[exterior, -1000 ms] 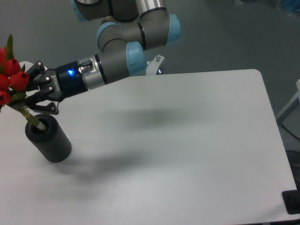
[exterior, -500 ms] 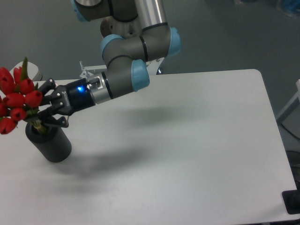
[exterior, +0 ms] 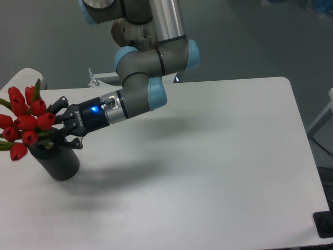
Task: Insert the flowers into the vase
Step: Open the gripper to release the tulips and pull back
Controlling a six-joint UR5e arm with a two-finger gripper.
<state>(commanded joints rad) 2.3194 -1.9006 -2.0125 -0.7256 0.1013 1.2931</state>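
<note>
The flowers (exterior: pixel 24 123), a bunch of red tulips with green stems, lean left over the vase (exterior: pixel 58 161), a dark grey cylinder standing near the table's left edge. Their stems run down into the hole on top of the vase; the lower ends are hidden inside. My gripper (exterior: pixel 52 130) reaches in from the right, just above the vase's rim, and is shut on the flowers at the stems right under the buds. A blue light glows on the gripper's wrist.
The white table (exterior: pixel 208 166) stretches to the right of the vase. The arm's base and a small metal bracket (exterior: pixel 96 80) stand at the back edge. A black object (exterior: pixel 324 225) sits off the table's bottom right corner.
The gripper has carried the flowers right and down, and the bunch has tipped more upright. The stems now sit deeper in the vase.
</note>
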